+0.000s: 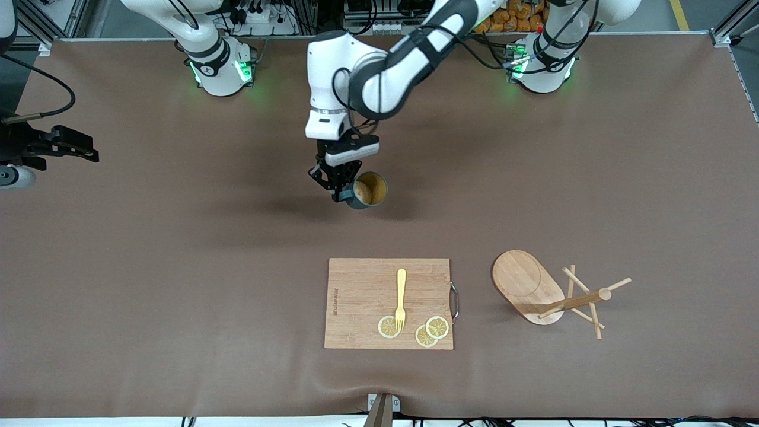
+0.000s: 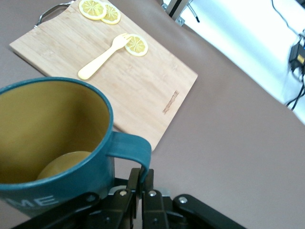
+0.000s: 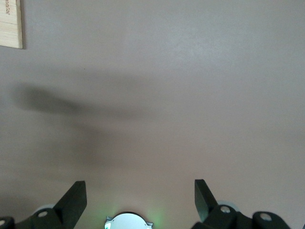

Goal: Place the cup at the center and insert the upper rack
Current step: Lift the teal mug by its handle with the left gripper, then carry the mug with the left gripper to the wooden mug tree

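The cup (image 1: 372,190) is dark teal with a tan inside. It hangs tilted over the bare mat in the middle of the table, its mouth turned up toward the front camera. My left gripper (image 1: 343,191) is shut on its handle (image 2: 135,146); in the left wrist view the cup (image 2: 52,143) fills the near corner, and the left gripper (image 2: 143,177) pinches the handle's loop. The upper rack (image 1: 554,295), a light wooden mug tree, lies tipped on its side toward the left arm's end, pegs splayed. My right gripper (image 1: 83,151) waits open and empty at the right arm's end (image 3: 139,195).
A wooden cutting board (image 1: 362,296) lies nearer the front camera than the cup, beside the rack. It carries a yellow fork (image 1: 401,296) and lemon slices (image 1: 431,330). The brown mat (image 1: 178,267) covers the table.
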`<state>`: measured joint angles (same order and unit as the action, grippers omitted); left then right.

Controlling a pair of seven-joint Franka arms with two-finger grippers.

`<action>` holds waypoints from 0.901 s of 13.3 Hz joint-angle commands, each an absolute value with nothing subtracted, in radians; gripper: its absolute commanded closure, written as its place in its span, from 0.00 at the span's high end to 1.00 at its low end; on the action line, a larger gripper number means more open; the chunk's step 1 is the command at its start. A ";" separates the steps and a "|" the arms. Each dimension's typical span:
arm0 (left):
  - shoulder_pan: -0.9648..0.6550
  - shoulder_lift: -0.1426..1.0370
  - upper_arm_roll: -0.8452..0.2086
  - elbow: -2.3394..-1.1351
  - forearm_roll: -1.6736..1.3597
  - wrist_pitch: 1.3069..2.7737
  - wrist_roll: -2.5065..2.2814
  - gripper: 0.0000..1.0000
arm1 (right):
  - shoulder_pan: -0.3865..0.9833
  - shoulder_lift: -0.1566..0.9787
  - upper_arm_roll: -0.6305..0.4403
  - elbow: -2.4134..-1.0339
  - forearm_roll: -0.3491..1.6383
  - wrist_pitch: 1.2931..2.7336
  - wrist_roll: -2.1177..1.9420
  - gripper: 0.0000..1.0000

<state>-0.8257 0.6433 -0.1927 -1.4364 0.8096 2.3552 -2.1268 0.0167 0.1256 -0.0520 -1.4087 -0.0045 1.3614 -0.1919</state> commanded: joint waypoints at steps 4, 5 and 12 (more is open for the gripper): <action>-0.558 0.592 -0.351 -1.483 0.624 2.546 -2.114 0.00 | 0.025 0.133 -0.055 -1.402 -0.009 1.361 -0.189 1.00; -0.467 0.598 -0.430 -1.483 0.624 2.559 -2.109 0.00 | 0.025 0.133 -0.055 -1.402 -0.009 1.359 -0.187 1.00; -0.002 0.650 -0.826 -1.502 0.620 2.617 -2.082 0.00 | 0.026 0.133 -0.055 -1.402 -0.009 1.355 -0.187 1.00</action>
